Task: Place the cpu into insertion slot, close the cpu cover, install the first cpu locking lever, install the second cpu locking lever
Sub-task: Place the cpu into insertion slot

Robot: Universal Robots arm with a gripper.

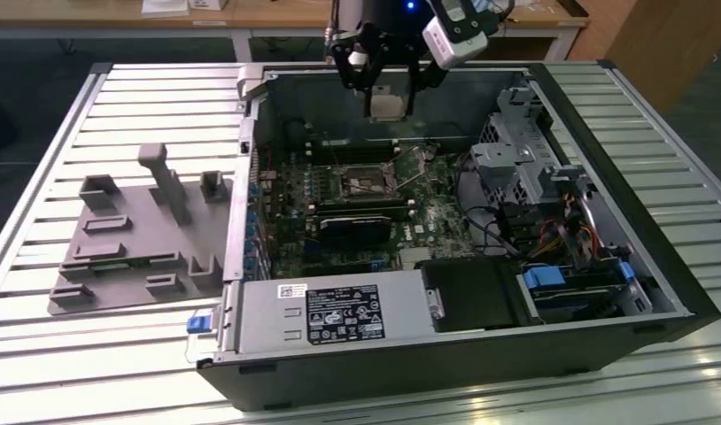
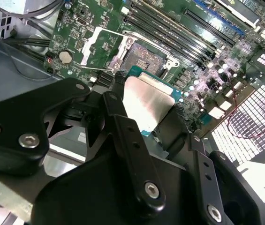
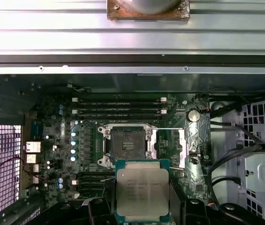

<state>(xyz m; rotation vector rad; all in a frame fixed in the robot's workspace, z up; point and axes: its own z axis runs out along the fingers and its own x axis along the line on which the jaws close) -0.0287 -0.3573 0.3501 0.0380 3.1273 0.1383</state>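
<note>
Silver slatted desk (image 1: 650, 115), one open computer case (image 1: 455, 376).
I read my gripper (image 1: 388, 96) clamped on one cpu (image 3: 141, 192), apart from the insertion slot (image 3: 126, 143).

Insertion slot (image 3: 127, 145) open from above, cpu cover (image 3: 185, 147) folded open beside it, memory slots (image 3: 118, 106) close alongside, drive cage (image 1: 520, 164) and cables (image 1: 497, 232) crowding the exterior view's right, cpu (image 1: 387, 111) in the gripper (image 1: 388, 99) clear above the motherboard (image 1: 438, 232).

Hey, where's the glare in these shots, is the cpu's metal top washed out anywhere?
Second wrist view: the cpu carries a bright sheen across its metal top, and the perforated case panel is blown out white. First wrist view: the same top is evenly lit. Exterior view: the ribbed table reflects bright bands.
</note>
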